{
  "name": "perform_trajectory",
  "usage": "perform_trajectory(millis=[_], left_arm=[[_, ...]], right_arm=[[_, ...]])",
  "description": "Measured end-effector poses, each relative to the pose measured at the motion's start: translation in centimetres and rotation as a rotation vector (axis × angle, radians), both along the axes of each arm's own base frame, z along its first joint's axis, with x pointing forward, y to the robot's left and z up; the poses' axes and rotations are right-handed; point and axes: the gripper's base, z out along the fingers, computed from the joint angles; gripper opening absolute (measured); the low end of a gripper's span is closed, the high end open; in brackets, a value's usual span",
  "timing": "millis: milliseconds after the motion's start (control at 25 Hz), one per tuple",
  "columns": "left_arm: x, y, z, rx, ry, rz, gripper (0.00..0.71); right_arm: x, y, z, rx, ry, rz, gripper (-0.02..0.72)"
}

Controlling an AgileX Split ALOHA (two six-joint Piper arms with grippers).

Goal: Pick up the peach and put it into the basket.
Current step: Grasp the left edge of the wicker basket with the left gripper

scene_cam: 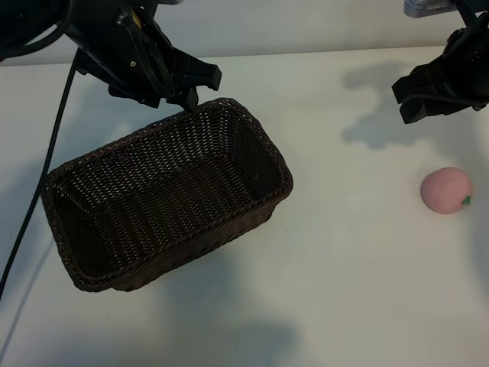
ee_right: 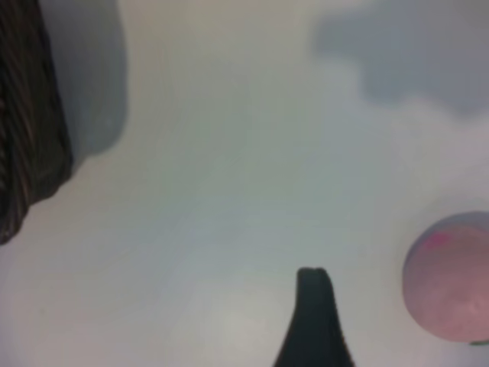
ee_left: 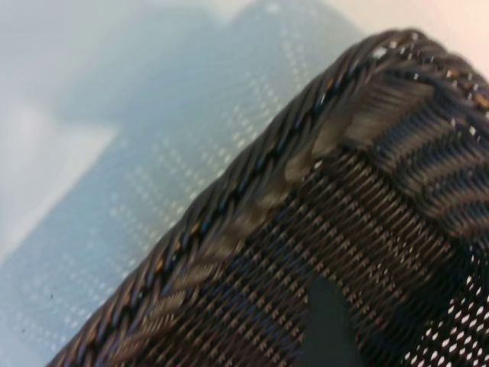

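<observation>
My exterior camera looks steeply down on the table (scene_cam: 344,267); both wrist cameras sit close, sharing the basket (scene_cam: 168,199).

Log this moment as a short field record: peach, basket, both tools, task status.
peach: lies on the white table, at the right of the exterior view, apart from the basket
basket: sits at the left of the table, nothing visible inside
left tool: open, holds nothing, over the basket's far rim
right tool: open, holds nothing, above the table, on the far side of the peach and not touching it
task status: peach not yet picked up
</observation>
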Motion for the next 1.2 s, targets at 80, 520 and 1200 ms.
perform_trajectory(millis=[80,520,1200], left_arm=[[-0.1,0.4,-0.1,0.027,0.017,0.003,0.505],[-4.3,7.7,2.4,0.156,0.079,0.267,0.505],[-9.6,11.9,-4.2,0.070,0.155,0.572,0.505]], right_arm=[[0.0,0.0,0.0,0.002,-0.003,-0.001,0.533],[0.0,0.0,0.0,0.003,-0.004,-0.002,0.533],[0.0,0.0,0.0,0.003,-0.004,-0.002,0.533]])
